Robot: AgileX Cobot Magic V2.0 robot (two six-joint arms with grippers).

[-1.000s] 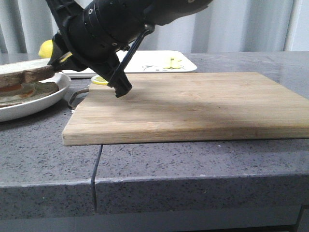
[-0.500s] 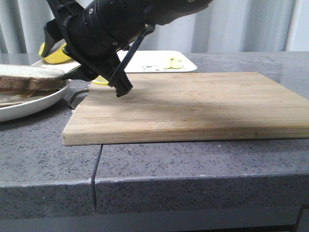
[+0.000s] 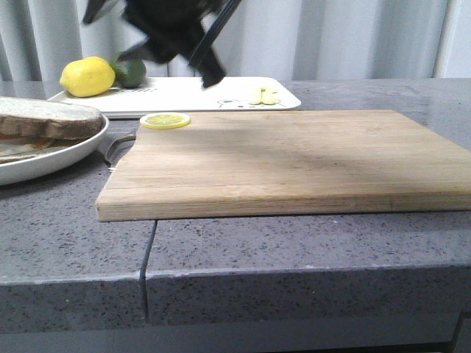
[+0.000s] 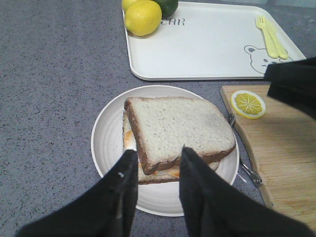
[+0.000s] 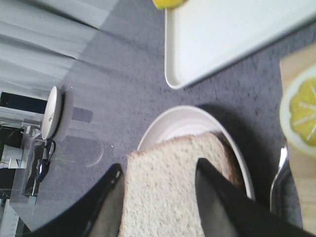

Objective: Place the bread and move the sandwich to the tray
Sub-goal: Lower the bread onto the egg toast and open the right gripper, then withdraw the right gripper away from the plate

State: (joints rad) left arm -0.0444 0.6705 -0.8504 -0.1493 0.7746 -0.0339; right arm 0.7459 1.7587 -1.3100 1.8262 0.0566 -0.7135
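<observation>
The bread [image 4: 177, 127], a thick white slice with a speckled face and dark crust, lies flat atop the sandwich [image 4: 153, 170] on its round white plate [image 4: 106, 148]. The white tray [image 4: 207, 42] with its bear print lies just beyond the plate.

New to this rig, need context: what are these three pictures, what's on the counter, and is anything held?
It is a robot with two arms, each ending in a two-finger gripper. One picture looks forward over the grey counter. The other two come from a camera on each wrist, so the black prongs at the bottom are that arm's own fingers. On the counter are a wooden cutting board with a lemon slice, a white tray carrying a lemon and an avocado, and the sandwich on its round plate, with the bread on top. The left gripper and right gripper are both open above it. Nothing is held.
</observation>
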